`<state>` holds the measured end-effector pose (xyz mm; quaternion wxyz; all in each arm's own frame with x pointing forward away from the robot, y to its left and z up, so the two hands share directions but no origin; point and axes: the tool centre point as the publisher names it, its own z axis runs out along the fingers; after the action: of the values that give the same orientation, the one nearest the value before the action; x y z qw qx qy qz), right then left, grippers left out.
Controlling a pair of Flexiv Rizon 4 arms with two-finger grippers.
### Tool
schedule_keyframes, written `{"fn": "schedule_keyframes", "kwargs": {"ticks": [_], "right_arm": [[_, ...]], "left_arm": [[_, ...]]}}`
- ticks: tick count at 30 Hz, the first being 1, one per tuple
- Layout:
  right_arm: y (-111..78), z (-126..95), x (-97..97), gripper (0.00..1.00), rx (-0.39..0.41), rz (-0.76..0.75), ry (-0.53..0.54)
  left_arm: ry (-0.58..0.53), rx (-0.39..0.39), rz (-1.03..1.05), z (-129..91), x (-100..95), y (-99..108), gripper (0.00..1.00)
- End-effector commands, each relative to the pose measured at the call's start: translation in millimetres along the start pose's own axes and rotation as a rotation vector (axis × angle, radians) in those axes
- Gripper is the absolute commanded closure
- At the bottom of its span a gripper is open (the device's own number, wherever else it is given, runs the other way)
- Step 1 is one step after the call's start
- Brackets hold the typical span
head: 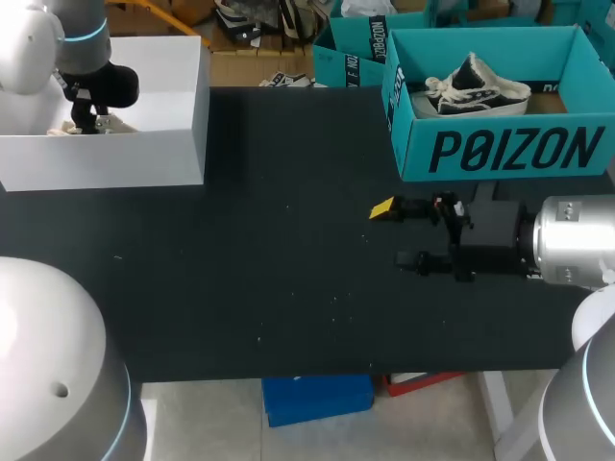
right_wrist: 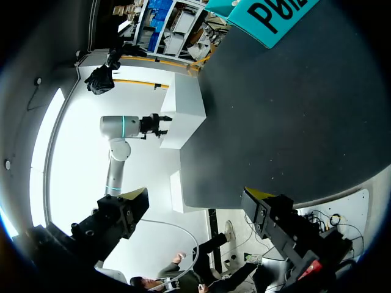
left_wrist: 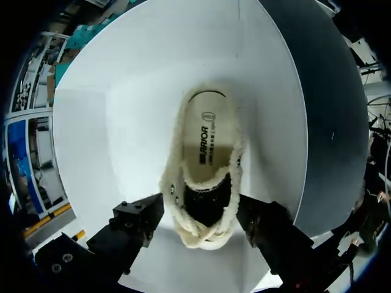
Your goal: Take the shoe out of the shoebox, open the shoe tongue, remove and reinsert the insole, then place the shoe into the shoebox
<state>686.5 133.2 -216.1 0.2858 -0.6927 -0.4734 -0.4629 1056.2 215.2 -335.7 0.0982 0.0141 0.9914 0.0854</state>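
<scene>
The worktop [head: 288, 288] is black, flecked with tiny pale specks. The white box [head: 144, 158] is plain white on every wall. The shoe [left_wrist: 208, 152] in it has cream fleece round the opening, a tan insole with black print and a black tongue. The teal box [head: 500, 154] bears large black lettering on its front. The other shoe [head: 476, 86] is dark with a cream fleece lining and a white sole. The left claw [left_wrist: 201, 218] is black. The right claw [head: 394, 233] is black with yellow tips. The left arm [head: 82, 38] is grey-white with a pale blue ring. The right arm [head: 572, 240] is silver.
</scene>
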Motion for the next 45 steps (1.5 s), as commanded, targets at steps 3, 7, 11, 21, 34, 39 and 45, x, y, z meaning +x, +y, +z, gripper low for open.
{"fn": "schedule_keyframes", "kwargs": {"ticks": [3, 7, 11, 21, 34, 39, 45], "right_arm": [[0.1, 0.8, 0.3, 0.0, -0.001, 0.0, -0.001], [0.1, 0.8, 0.3, 0.0, -0.001, 0.0, -0.001], [0.1, 0.8, 0.3, 0.0, -0.001, 0.0, -0.001], [0.1, 0.8, 0.3, 0.0, -0.001, 0.0, -0.001], [0.1, 0.8, 0.3, 0.0, -0.001, 0.0, -0.001], [0.1, 0.8, 0.3, 0.0, -0.001, 0.0, -0.001], [0.1, 0.8, 0.3, 0.0, -0.001, 0.0, -0.001]], "left_arm": [[-0.01, -0.017, -0.023, -19.9, -10.6, 3.2, 0.0], [-0.039, -0.024, -0.044, -36.5, -18.4, 3.1, 0.0], [-0.066, -0.03, -0.066, -56.0, -26.9, 0.7, 0.0], [-0.048, 0.017, -0.085, -112.2, -29.7, -20.0, 0.0], [0.025, 0.131, -0.248, -147.9, 20.3, -63.7, 0.0], [0.072, 0.17, -0.323, -144.2, 48.8, -80.9, 0.0], [0.059, 0.119, -0.387, -140.6, 74.4, -94.6, 0.0]]}}
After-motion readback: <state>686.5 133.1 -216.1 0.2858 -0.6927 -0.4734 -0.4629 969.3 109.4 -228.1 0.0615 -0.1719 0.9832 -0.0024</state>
